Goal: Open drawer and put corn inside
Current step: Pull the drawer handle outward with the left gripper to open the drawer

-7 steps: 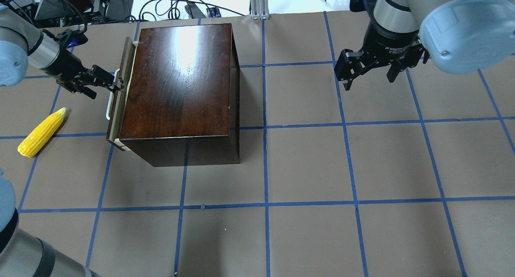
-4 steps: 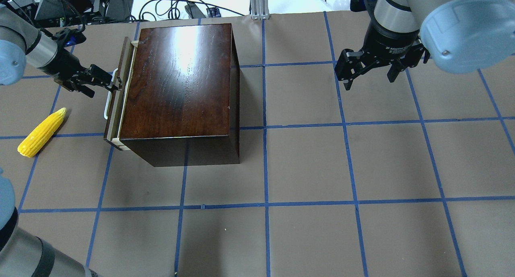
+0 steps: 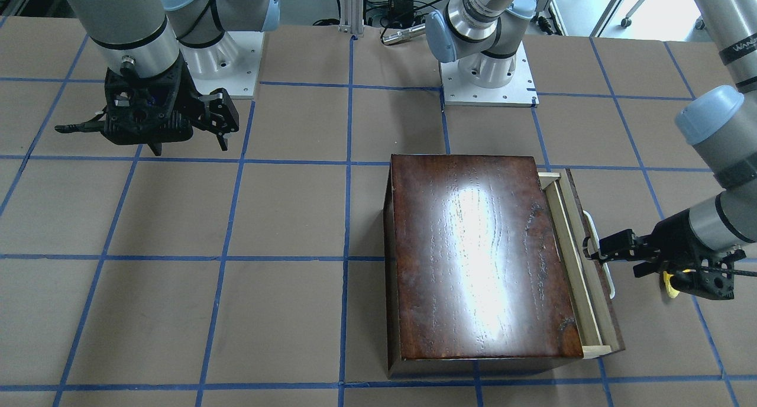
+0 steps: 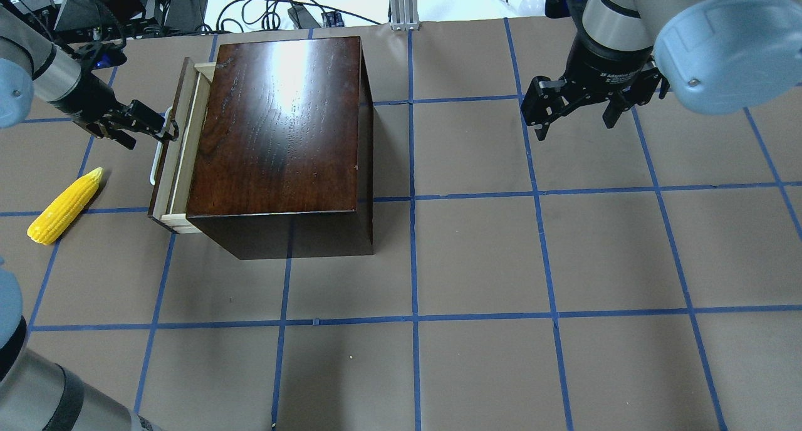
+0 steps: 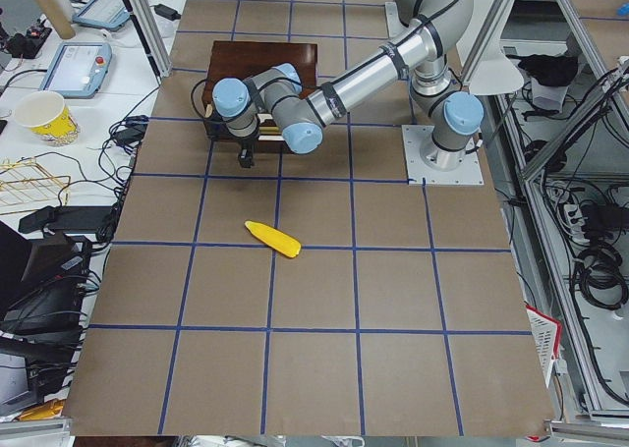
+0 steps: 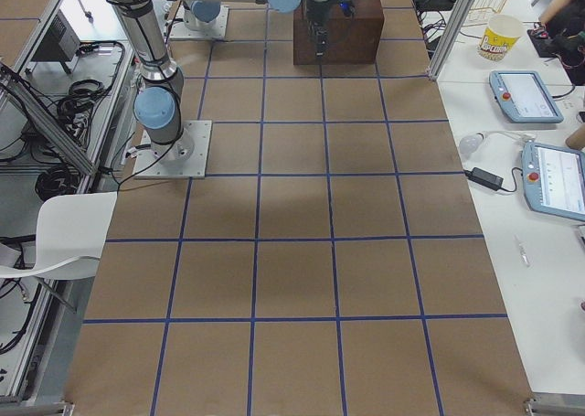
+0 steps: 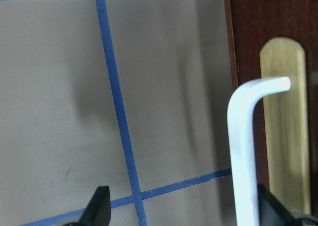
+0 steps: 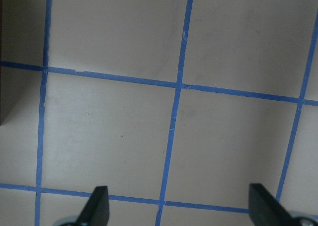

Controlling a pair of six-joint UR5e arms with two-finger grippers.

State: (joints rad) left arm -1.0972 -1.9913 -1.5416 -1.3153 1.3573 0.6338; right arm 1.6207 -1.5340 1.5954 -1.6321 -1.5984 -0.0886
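The dark reddish-brown box point(image 4: 282, 124) stands left of the table's middle in the top view, right of it in the front-facing view point(image 3: 479, 259). Its drawer point(image 4: 182, 149) is pulled partly out, showing a strip of pale tray point(image 3: 571, 265). My left gripper point(image 4: 147, 133) is open, with one finger hooked behind the white handle point(image 4: 153, 168). In the left wrist view the handle point(image 7: 243, 151) lies close beside one finger point(image 7: 271, 208) before the dark front panel point(image 7: 248, 37). The yellow corn point(image 4: 66, 205) lies on the table left of the drawer, apart from it. My right gripper point(image 4: 570, 114) is open and empty above the far right of the table.
Blue tape lines grid the brown table point(image 4: 476, 255). Cables and gear point(image 4: 156, 5) lie beyond the far edge. The right wrist view shows only table and a dark corner of the box point(image 8: 10, 47). The arm bases point(image 3: 488, 70) stand on the robot's side.
My left gripper has moved left with the handle, and the drawer has slid further out of the box. The corn and the right arm have not moved.
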